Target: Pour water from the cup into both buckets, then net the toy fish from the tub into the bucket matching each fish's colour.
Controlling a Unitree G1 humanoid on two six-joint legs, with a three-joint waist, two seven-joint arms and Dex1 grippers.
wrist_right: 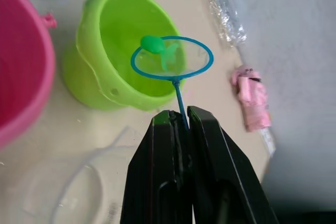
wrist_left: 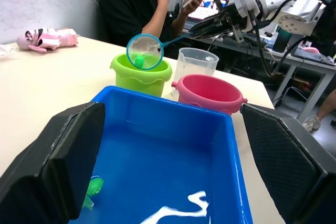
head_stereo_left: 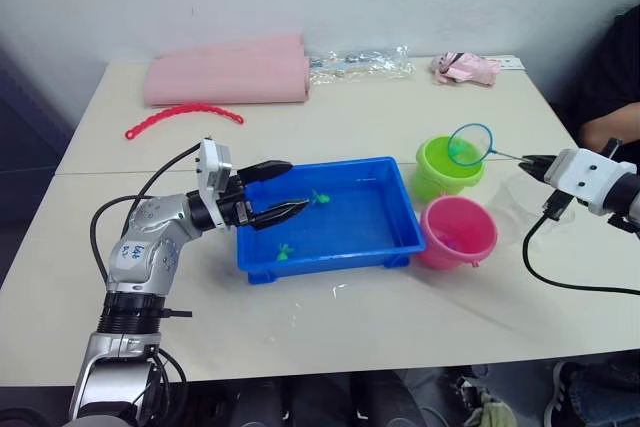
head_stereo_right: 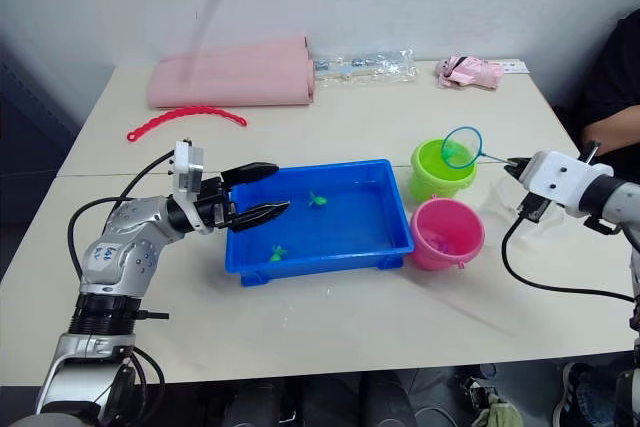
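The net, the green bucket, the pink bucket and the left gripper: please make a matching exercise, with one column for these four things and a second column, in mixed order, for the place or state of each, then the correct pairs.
Column one:
1. net
2. green bucket
3. pink bucket
4. left gripper

Column two:
A. open, over the blue tub's left end
B. carries a green fish, held by the right gripper
C. under the net's hoop
D. nearer the robot, beside the tub's right end

Pairs: 1-B, 2-C, 3-D, 4-A
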